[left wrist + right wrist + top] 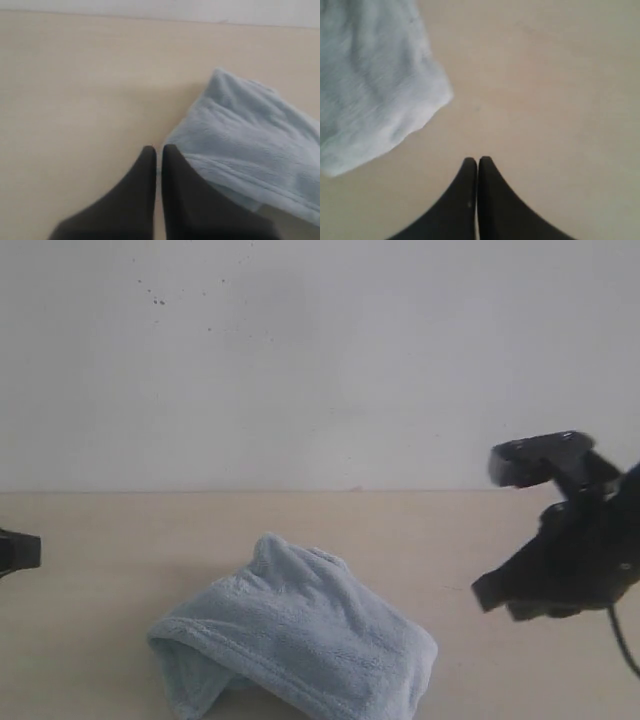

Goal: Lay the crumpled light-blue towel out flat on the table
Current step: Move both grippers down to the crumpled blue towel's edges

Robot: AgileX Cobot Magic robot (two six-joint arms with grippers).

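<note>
My left gripper point(159, 150) and right gripper point(477, 161) are both pinched together, empty, flanking the towel point(295, 640) bunched on the table point(100, 530). The risk, I reckon, is that with the hems buried I pinch doubled layers and drag the whole bundle. Its long axis runs across the exterior view, dipping rightward.

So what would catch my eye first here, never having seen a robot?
The pale blue towel first: it lies bunched in a soft heap on the beige table, middle of the scene, toward the front. Then the bulky black arm on the right. The left pincer and right pincer are both shut, holding nothing.
</note>
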